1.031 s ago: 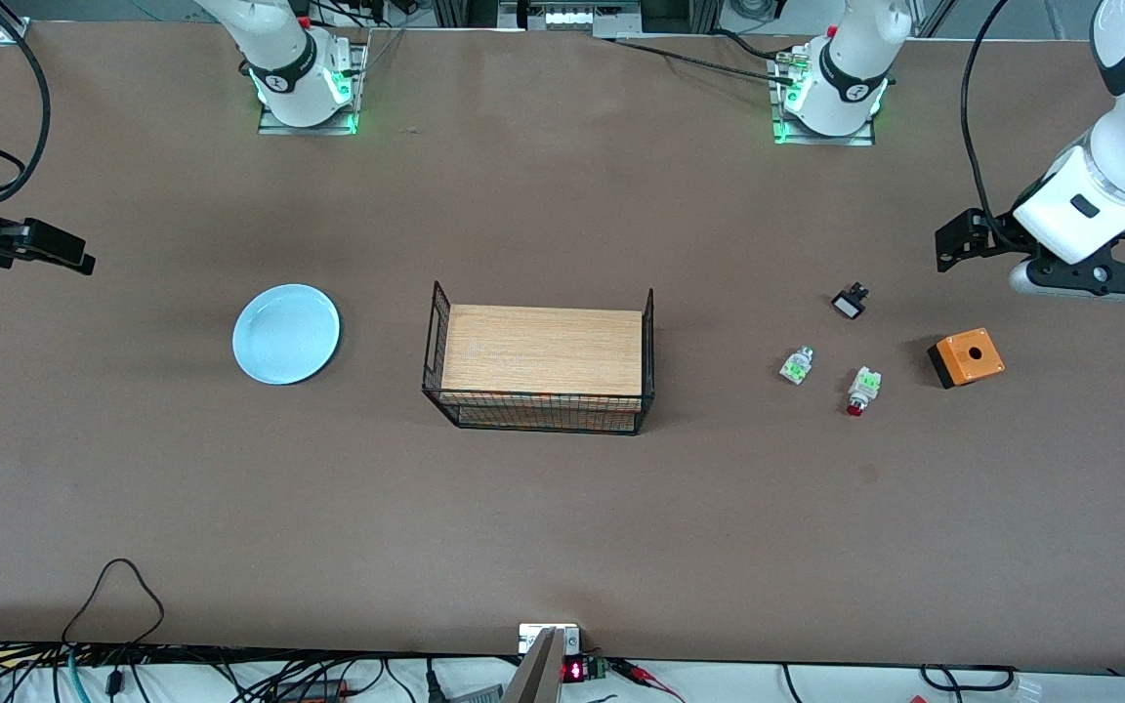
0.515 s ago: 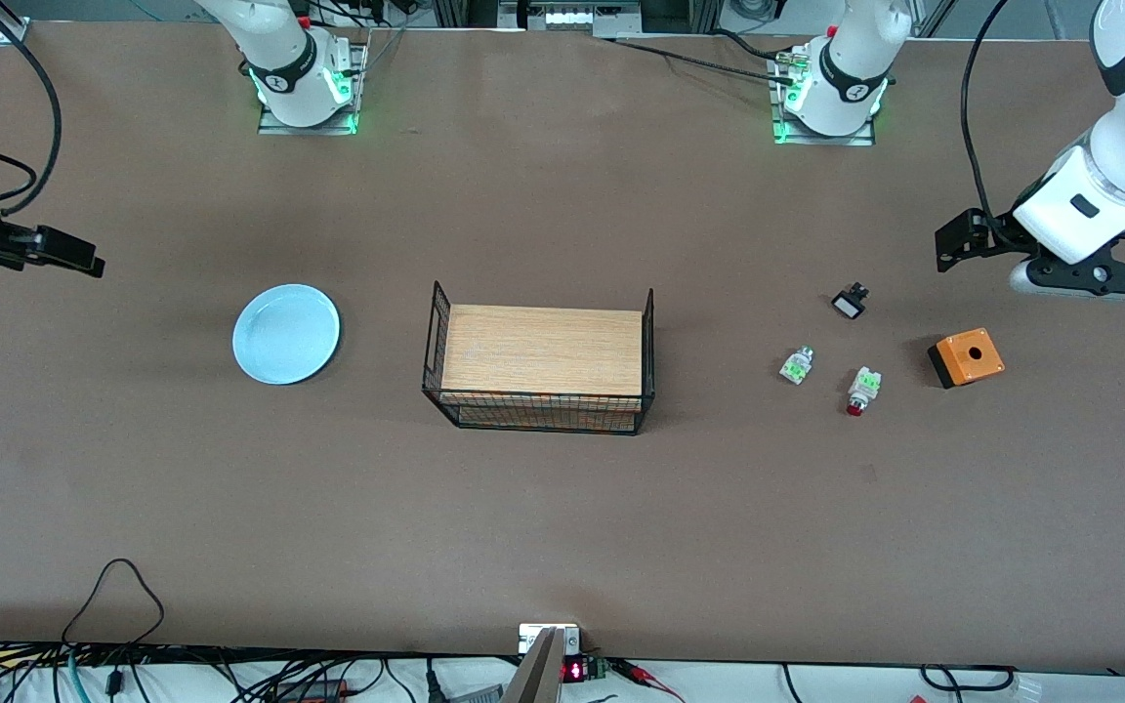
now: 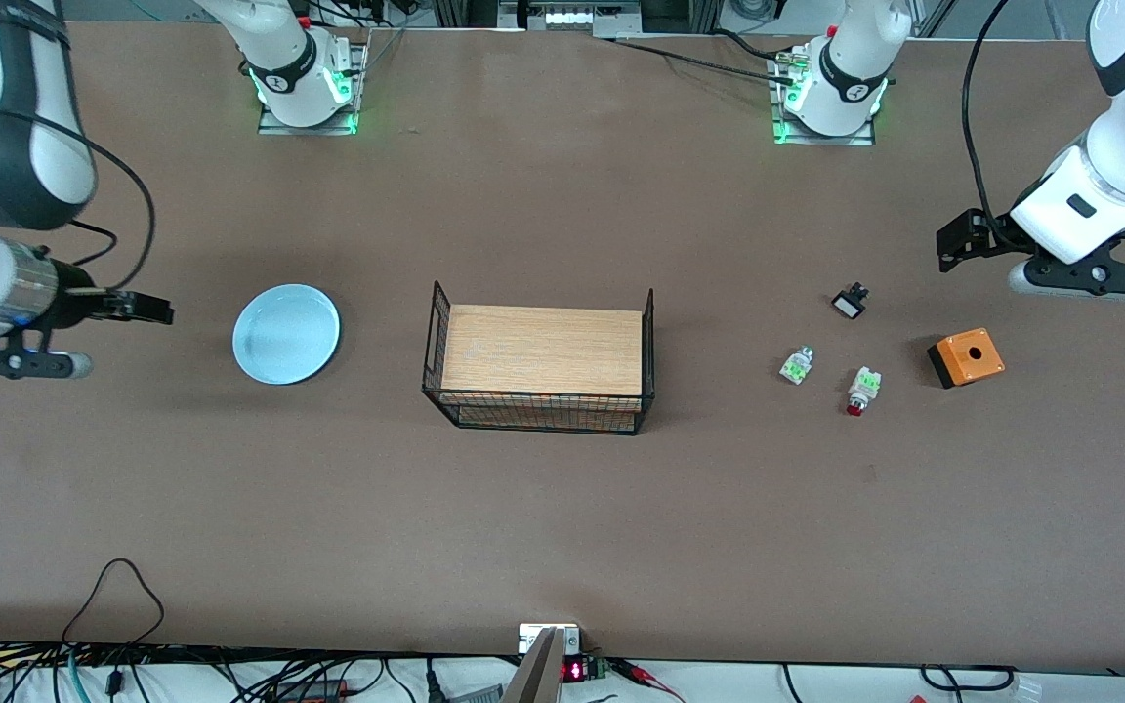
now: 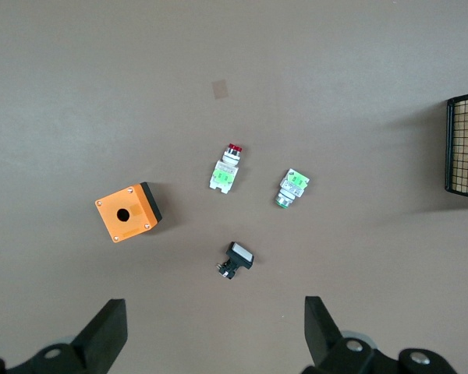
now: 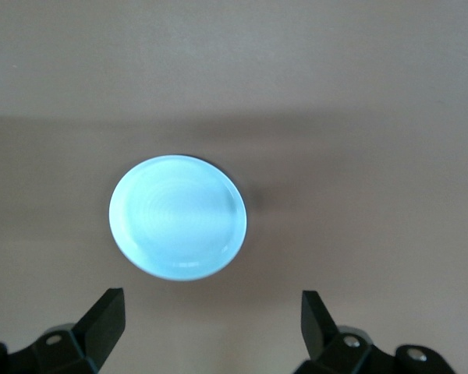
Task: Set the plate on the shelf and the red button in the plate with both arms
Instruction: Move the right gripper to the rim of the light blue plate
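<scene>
The pale blue plate point(image 3: 286, 334) lies flat on the table toward the right arm's end, and it fills the middle of the right wrist view point(image 5: 178, 216). My right gripper point(image 3: 16, 363) hangs open over bare table beside the plate, its jaws point(image 5: 210, 308) empty. The red button point(image 3: 859, 390), a white-grey body with a green patch and a red cap, lies on its side toward the left arm's end and shows again in the left wrist view point(image 4: 227, 169). Over bare table by the small parts, my left gripper point(image 3: 1085, 280) is open and holds nothing point(image 4: 213, 319).
A wire basket point(image 3: 543, 412) with a wooden floor stands mid-table; its corner shows in the left wrist view point(image 4: 464, 144). Around the red button lie a green-white part point(image 3: 796, 365), a black part point(image 3: 850, 301) and an orange box with a hole point(image 3: 966, 357).
The right arm has swung in from the table's end toward the plate and come lower. The left arm has barely moved. Nothing on the table has shifted.
</scene>
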